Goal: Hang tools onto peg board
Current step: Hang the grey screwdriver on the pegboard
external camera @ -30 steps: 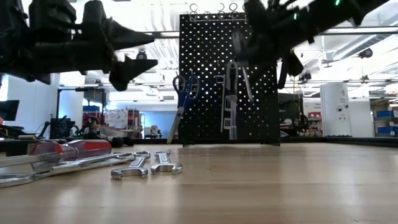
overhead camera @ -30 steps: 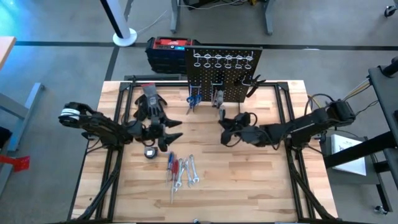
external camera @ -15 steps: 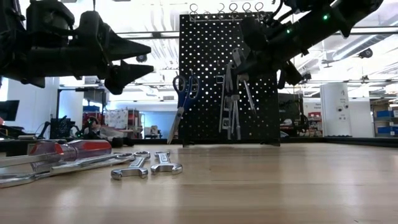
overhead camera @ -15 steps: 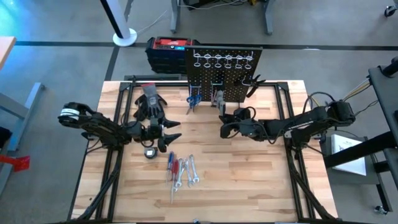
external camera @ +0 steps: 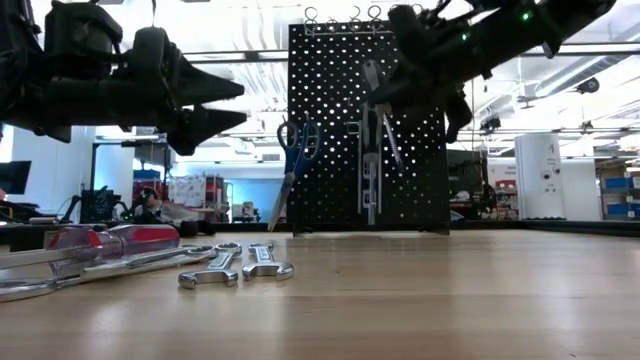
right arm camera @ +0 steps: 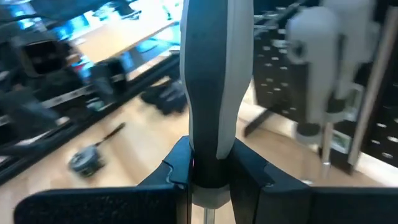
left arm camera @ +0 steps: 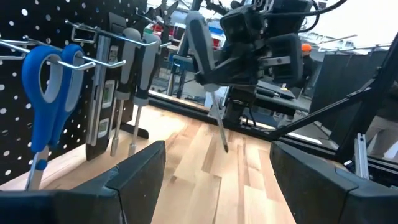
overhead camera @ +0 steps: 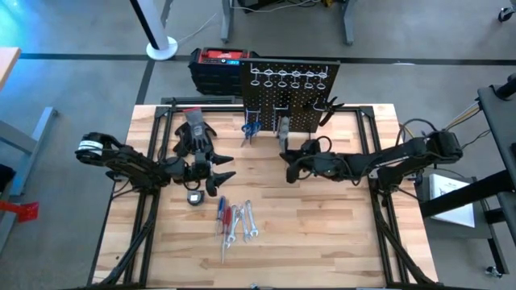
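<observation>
Board (overhead camera: 290,89) first: my peg board stands upright at the table's far edge, and it is partly filled. Blue scissors (external camera: 293,160) hang at its lower left, a level bar (left arm camera: 99,106) next to them, and two grey-handled screwdrivers (left arm camera: 127,68) beside that; dark pliers (overhead camera: 329,107) hang off the board's right end. So I judge five tools are up.

Gloves (overhead camera: 196,137) lie in front of the board to its left; they are not mine to hang.

Left on the table, well in front of the board, is a small cluster: red screwdriver (external camera: 110,240), a blue one (overhead camera: 218,208), and three silver wrenches (external camera: 238,268), with thin shafts beside them I cannot sort out. A small round thing (overhead camera: 194,196) sits near them.

My right gripper (overhead camera: 289,161) is clamped on another grey-handled screwdriver (right arm camera: 216,81), held in the air just in front of the board's middle, not yet on a peg.

My left gripper (overhead camera: 219,167) hovers with fingers spread and nothing in them, between the gloves and the cluster.
</observation>
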